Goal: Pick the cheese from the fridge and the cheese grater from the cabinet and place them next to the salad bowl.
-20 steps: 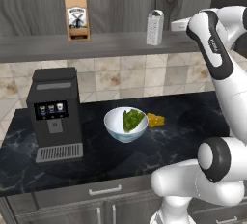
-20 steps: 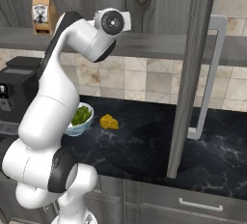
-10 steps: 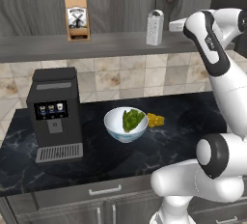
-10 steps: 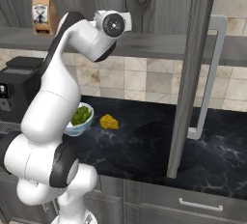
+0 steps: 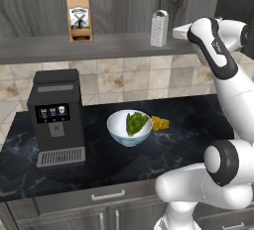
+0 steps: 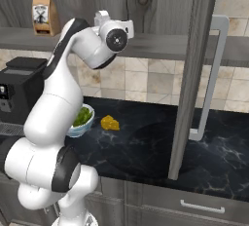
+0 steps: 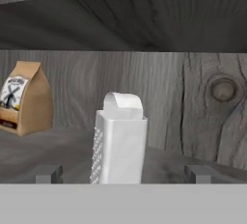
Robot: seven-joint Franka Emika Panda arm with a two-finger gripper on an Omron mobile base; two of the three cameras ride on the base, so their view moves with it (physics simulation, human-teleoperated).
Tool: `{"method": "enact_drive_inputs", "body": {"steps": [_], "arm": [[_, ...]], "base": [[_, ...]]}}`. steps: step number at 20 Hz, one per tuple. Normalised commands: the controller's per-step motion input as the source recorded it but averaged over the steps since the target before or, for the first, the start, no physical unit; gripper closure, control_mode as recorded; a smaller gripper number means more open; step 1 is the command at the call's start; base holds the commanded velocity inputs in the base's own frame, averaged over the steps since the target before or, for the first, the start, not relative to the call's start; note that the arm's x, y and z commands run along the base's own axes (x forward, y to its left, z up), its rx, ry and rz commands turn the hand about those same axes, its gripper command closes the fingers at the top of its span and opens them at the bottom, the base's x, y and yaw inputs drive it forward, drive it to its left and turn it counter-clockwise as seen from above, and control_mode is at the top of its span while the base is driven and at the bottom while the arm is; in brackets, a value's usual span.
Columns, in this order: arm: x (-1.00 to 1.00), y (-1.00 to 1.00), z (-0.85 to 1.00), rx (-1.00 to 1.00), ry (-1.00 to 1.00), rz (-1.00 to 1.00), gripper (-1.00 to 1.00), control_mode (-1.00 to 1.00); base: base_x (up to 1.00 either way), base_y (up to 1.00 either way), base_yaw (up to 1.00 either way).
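The cheese grater (image 7: 119, 141) stands upright on the long shelf of the cabinet (image 5: 74, 50), its loop handle on top; seen from the hand, it sits between the two dark fingertips (image 7: 48, 174) of the pincer (image 7: 123, 175), which stand wide apart with nothing between them but the grater further back, so the pincer is released and holds nothing; whether the tips reach the grater's sides or stop short of it I cannot tell. From the left of the base the grater (image 5: 159, 28) stands toward the right end of the shelf, with the arm's white hand just to the right of it at the same height; a brown paper bag (image 5: 79, 18) with a white label stands on the same shelf, well to the left of the grater. Below the shelf, on the dark marbled worktop (image 5: 188, 130), the salad bowl (image 5: 129, 127) with green leaves sits below and somewhat left of the grater; the cheese (image 5: 159, 123), a small yellow lump, lies just beside the bowl on its right; a black coffee machine (image 5: 55, 117) stands left of the bowl, apart from it. From the right of the base, the open cabinet door (image 6: 194, 74) with its pale bar handle hangs to the right of the arm.
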Motion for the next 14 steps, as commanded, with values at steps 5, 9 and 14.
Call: {"method": "enact_drive_inputs", "body": {"steps": [5, 9, 14], "arm": [[0.03, 0.00, -0.08, 0.09, 0.00, 0.01, -1.00, -1.00], [0.02, 0.00, 0.00, 0.08, 0.02, 0.05, -1.00, -1.00], [0.12, -0.02, 0.00, 0.00, 0.00, 0.05, -1.00, -1.00]], "base": [[0.00, 0.00, 0.00], [0.00, 0.00, 0.00], [0.00, 0.00, 0.00]]}}
